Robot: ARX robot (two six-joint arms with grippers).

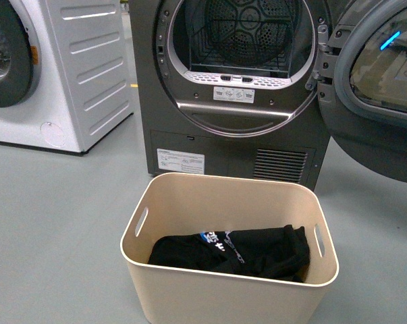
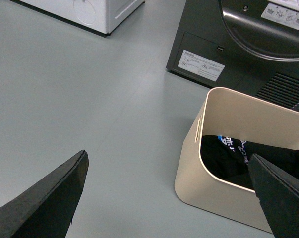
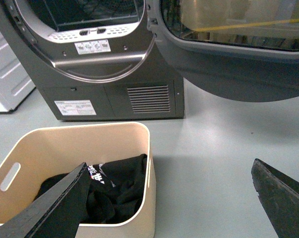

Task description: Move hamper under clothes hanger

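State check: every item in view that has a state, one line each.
hamper: upright on the floor in front of the dryer, not gripped.
black garment: crumpled inside the hamper.
dryer: door swung open, drum looks empty.
white machine: looks shut.
left gripper: open, empty.
right gripper: open, empty.
clothes hanger: not in view.

left gripper (image 2: 159,198) and right gripper (image 3: 166,198), jaws wide apart
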